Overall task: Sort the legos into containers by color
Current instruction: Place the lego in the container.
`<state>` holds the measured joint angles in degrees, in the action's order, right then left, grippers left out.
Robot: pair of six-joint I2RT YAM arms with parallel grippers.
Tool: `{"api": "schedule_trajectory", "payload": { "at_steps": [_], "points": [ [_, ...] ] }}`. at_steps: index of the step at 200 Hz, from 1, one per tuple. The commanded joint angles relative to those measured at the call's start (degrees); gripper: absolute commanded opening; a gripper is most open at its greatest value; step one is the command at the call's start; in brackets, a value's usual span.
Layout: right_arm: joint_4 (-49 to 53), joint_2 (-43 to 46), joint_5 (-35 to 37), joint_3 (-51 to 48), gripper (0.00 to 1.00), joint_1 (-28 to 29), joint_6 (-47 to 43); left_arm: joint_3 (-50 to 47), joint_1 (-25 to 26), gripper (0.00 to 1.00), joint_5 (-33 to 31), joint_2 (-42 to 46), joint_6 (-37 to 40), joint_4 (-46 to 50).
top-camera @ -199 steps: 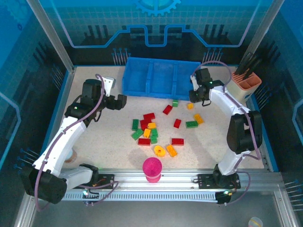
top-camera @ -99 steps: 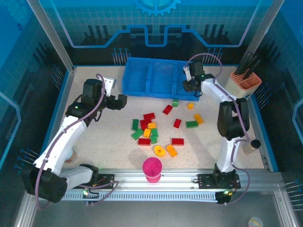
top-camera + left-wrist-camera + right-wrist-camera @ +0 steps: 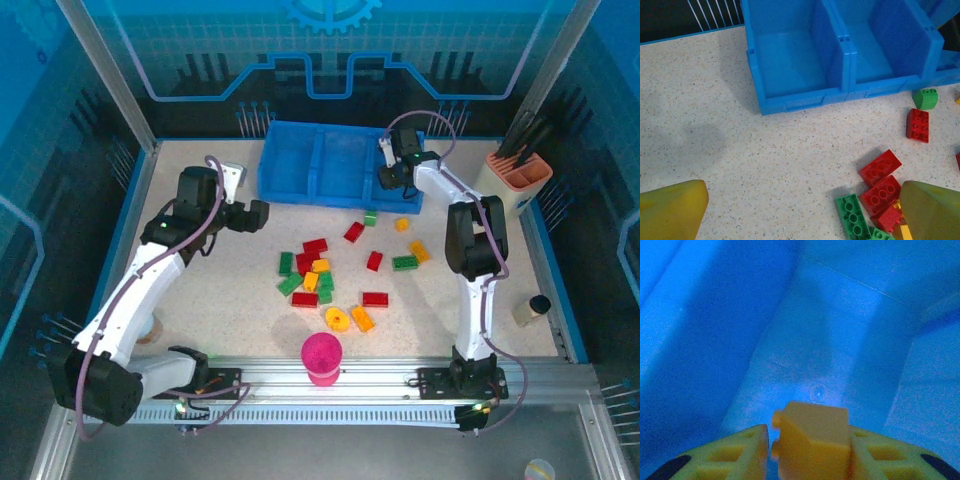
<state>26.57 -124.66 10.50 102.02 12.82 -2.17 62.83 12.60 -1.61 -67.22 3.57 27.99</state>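
Observation:
Red, green and orange legos (image 3: 318, 270) lie scattered on the table in front of the blue tray (image 3: 290, 188). My right gripper (image 3: 388, 172) hangs over the tray's right compartment (image 3: 392, 160), shut on an orange brick (image 3: 812, 437) just above the compartment's bare floor (image 3: 810, 355). My left gripper (image 3: 258, 214) is open over bare table left of the pile. In the left wrist view its yellow fingertips (image 3: 670, 210) frame red bricks (image 3: 881, 167) and a green brick (image 3: 852, 216), with the tray's left compartment (image 3: 790, 60) beyond.
A magenta cup (image 3: 322, 358) stands at the near edge, in front of the pile. A beige-and-pink utensil holder (image 3: 520, 175) sits at the back right. A small dark-topped cylinder (image 3: 530, 310) stands at the right edge. A round yellow piece (image 3: 337, 319) lies beside the cup.
My right arm has swung left and back from the table in front of the tray to over the right compartment, carrying the orange brick. The left arm has stayed put.

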Motion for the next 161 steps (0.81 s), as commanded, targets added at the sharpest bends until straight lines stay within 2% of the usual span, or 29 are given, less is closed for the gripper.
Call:
{"api": "schedule_trajectory", "payload": {
  "at_steps": [1,25,62,83,113,161],
  "points": [
    [1.01,3.25,-0.47,0.71,0.47,0.78,0.41,-0.34,0.14,0.99,1.59,-0.51,0.82,-0.74],
    [0.95,6.93,-0.75,-2.10,0.50,1.06,1.15,-0.34,0.14,0.99,1.89,-0.29,0.73,-0.92],
    [0.90,14.47,-1.05,-9.26,0.49,1.76,3.34,0.80,0.14,0.99,1.58,-0.33,1.03,0.07],
    [0.97,19.05,1.76,-15.41,0.57,1.77,5.83,0.64,0.14,0.99,1.60,-0.28,1.09,-0.04],
    [1.84,23.14,0.31,-22.40,0.65,1.07,8.43,0.10,0.10,0.99,2.18,-0.17,0.58,-0.39],
    [-0.26,24.57,-1.87,-30.16,0.69,1.01,11.06,-0.30,0.23,0.99,2.18,-0.09,0.64,-0.47]
  ]
}}
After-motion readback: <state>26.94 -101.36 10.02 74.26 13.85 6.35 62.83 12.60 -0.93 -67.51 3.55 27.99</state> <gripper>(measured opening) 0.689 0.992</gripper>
